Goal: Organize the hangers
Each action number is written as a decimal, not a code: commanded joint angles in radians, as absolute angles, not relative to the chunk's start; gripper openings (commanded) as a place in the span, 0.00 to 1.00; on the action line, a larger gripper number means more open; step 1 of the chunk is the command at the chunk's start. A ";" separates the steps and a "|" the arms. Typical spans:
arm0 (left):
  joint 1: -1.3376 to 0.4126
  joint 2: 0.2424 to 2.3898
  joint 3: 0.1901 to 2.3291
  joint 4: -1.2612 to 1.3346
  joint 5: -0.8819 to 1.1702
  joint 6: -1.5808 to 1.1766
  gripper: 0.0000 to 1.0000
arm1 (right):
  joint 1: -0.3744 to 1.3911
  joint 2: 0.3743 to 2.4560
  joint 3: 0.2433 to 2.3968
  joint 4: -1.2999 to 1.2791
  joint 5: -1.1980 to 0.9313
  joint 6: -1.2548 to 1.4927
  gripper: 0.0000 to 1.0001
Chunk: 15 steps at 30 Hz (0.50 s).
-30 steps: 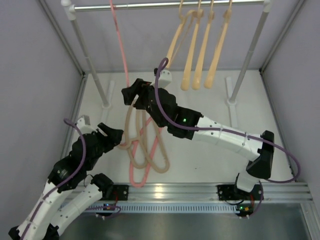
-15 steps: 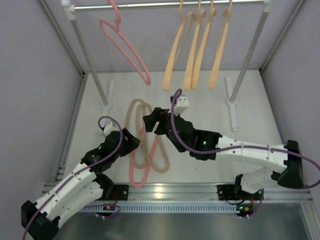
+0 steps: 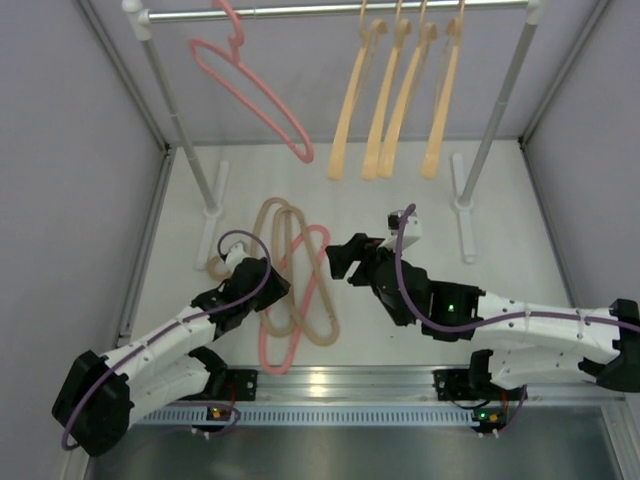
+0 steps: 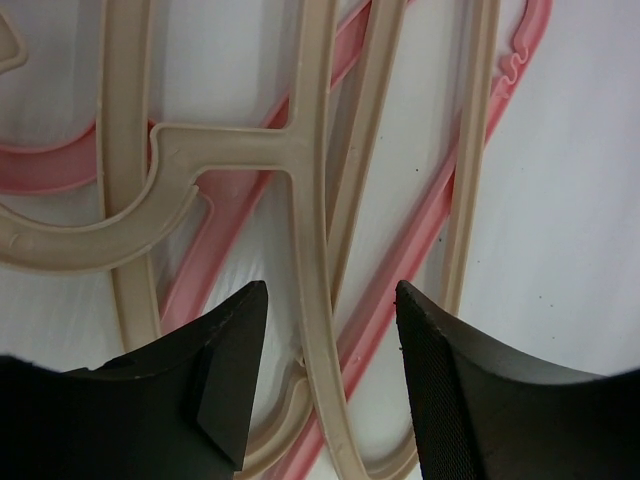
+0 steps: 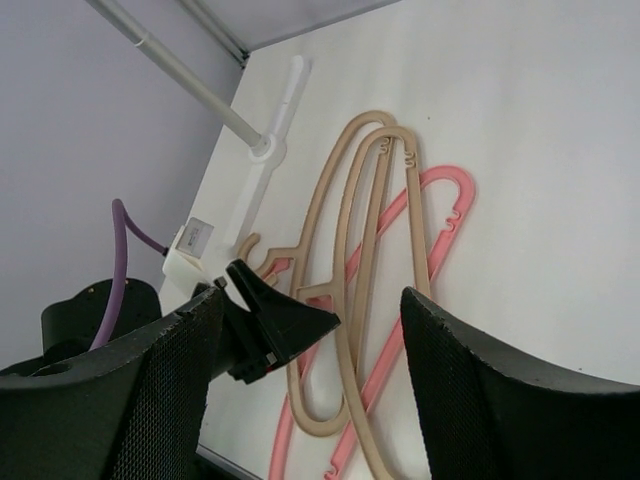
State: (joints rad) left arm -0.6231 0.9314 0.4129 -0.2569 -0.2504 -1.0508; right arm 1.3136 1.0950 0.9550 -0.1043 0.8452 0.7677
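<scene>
Two beige hangers (image 3: 270,210) and one pink hanger (image 3: 276,350) lie overlapped on the white table. My left gripper (image 3: 272,284) is low over this pile. In the left wrist view it (image 4: 325,330) stands open astride one beige hanger's (image 4: 305,200) thin arm, with a gap on each side and the pink hanger (image 4: 440,220) beneath. My right gripper (image 3: 340,262) hovers open and empty just right of the pile; its wrist view shows the beige hangers (image 5: 345,200) and the pink one (image 5: 445,215) below. Another pink hanger (image 3: 250,90) and several peach hangers (image 3: 400,90) hang on the rail.
The grey rail (image 3: 300,12) runs across the back on two white posts (image 3: 180,110) (image 3: 500,100), whose feet (image 3: 215,190) (image 3: 462,200) rest on the table. Grey walls close in left and right. An aluminium bar (image 3: 400,380) carries both arm bases at the near edge.
My right gripper has drawn back and down to the right, with the pink hanger swinging on the rail. My left gripper has dropped onto the pile and its jaws have narrowed around a beige arm.
</scene>
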 commanded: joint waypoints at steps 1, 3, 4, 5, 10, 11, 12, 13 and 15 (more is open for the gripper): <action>-0.626 0.956 0.396 -0.147 -0.253 -1.066 0.59 | 1.330 1.066 0.931 -0.110 0.879 0.793 0.69; -0.624 0.969 0.393 -0.135 -0.258 -1.063 0.59 | 1.328 1.062 0.923 -0.110 0.882 0.795 0.69; -0.624 0.974 0.391 -0.129 -0.256 -1.062 0.59 | 1.328 1.062 0.919 -0.110 0.882 0.796 0.70; -0.626 0.980 0.387 -0.111 -0.255 -1.058 0.59 | 1.328 1.060 0.916 -0.112 0.885 0.796 0.70; -0.624 1.032 0.371 -0.054 -0.242 -1.058 0.58 | 1.330 1.054 0.904 -0.110 0.893 0.801 0.70; -0.624 1.035 0.365 -0.046 -0.241 -1.061 0.58 | 1.328 1.052 0.904 -0.110 0.894 0.801 0.70; -0.624 1.048 0.362 -0.032 -0.244 -1.063 0.57 | 1.328 1.052 0.900 -0.110 0.894 0.801 0.70; -0.624 1.052 0.359 -0.028 -0.244 -1.065 0.57 | 1.328 1.051 0.897 -0.110 0.896 0.801 0.70; -0.624 1.060 0.353 -0.018 -0.248 -1.066 0.56 | 1.328 1.046 0.893 -0.110 0.897 0.802 0.70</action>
State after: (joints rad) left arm -0.6231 1.0500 0.3679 -0.1032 -0.2462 -1.0542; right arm 1.3136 1.0760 0.9016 -0.1116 0.8688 0.7902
